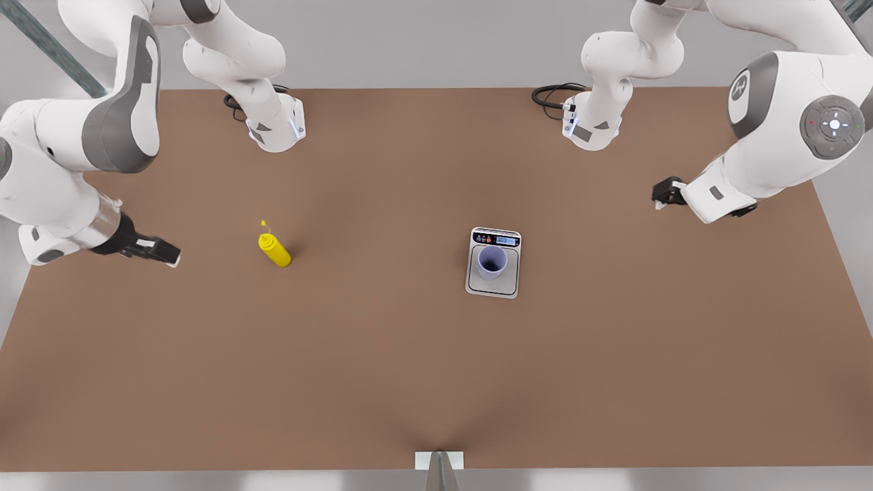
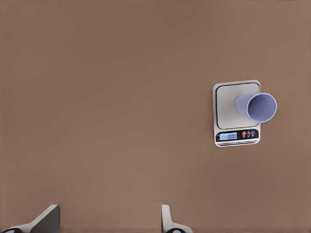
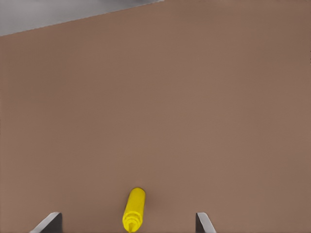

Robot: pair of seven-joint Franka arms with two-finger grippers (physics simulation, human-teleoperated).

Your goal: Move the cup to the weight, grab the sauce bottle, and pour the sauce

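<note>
With the lilac plastic cup (image 1: 492, 262) standing on the grey digital scale (image 1: 494, 283), pickup comes next: right gripper (image 1: 158, 251), fingers spread and empty, near the yellow sauce bottle (image 1: 275, 249) upright on the brown counter (image 1: 382, 368); left gripper (image 1: 665, 193) waits, released.

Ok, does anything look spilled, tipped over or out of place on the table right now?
Nothing stands out. The cup stands upright on the scale, the sauce bottle upright on the table, with no spill. The right gripper waits open beside the bottle; the left gripper waits open at the front view's right.
</note>
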